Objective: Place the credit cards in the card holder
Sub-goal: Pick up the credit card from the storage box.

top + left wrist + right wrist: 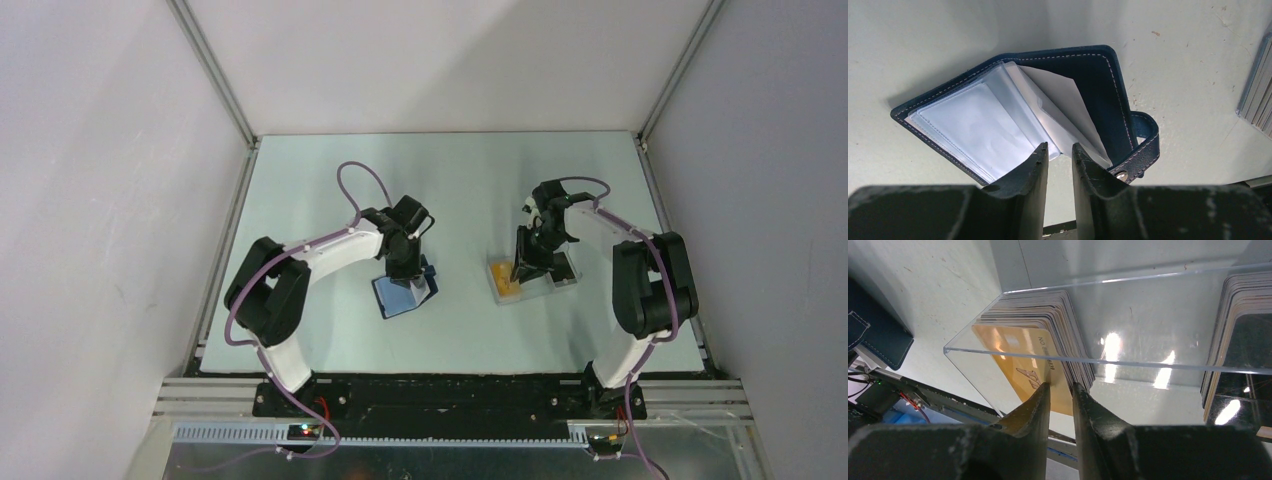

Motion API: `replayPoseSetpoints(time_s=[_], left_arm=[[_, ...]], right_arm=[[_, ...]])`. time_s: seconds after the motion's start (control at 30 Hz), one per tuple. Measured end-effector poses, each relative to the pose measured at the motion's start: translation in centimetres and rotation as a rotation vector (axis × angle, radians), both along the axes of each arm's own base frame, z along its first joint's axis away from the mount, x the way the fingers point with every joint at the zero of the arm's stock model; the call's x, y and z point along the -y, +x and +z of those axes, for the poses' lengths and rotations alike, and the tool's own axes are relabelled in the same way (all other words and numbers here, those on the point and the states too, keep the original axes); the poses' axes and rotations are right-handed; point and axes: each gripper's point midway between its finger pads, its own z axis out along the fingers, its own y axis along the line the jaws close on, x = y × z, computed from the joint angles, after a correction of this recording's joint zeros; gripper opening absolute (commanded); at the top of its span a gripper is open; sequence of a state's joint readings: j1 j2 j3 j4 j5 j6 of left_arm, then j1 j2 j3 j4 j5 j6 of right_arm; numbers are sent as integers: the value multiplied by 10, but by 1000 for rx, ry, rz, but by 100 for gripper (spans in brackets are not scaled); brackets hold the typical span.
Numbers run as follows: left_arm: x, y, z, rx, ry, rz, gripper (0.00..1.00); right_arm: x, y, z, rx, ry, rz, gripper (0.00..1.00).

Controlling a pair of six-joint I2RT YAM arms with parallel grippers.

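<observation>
The card holder (1098, 75) is a navy wallet lying open on the table, its clear sleeves (973, 125) and a white slip fanned out and its snap strap (1143, 150) at the right. My left gripper (1059, 146) hovers at the sleeves' near edge, jaws a narrow gap apart with nothing between them. It is right over the wallet (393, 300) in the top view. The front orange credit card (1018, 365) leans against a stack in the clear case (1148, 315). My right gripper (1060, 386) straddles that card's lower corner, jaws slightly apart.
The clear case (562, 272) lies right of centre with orange cards (505, 286) at its left end and a second stack of cards (1243, 325) at its right end. The wallet's corner (878, 335) shows left of it. Grey walls enclose the table.
</observation>
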State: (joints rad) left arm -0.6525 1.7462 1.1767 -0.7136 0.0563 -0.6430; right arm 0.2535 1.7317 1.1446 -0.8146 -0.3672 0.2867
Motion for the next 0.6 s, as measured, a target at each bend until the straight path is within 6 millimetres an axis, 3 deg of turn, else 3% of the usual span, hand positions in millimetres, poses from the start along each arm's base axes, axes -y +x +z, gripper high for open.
replayPoseSetpoints(time_s=[0.6], left_arm=[[-1, -1, -1, -3, 3, -1, 29]], right_arm=[[-5, -4, 7, 41, -30, 39, 29]])
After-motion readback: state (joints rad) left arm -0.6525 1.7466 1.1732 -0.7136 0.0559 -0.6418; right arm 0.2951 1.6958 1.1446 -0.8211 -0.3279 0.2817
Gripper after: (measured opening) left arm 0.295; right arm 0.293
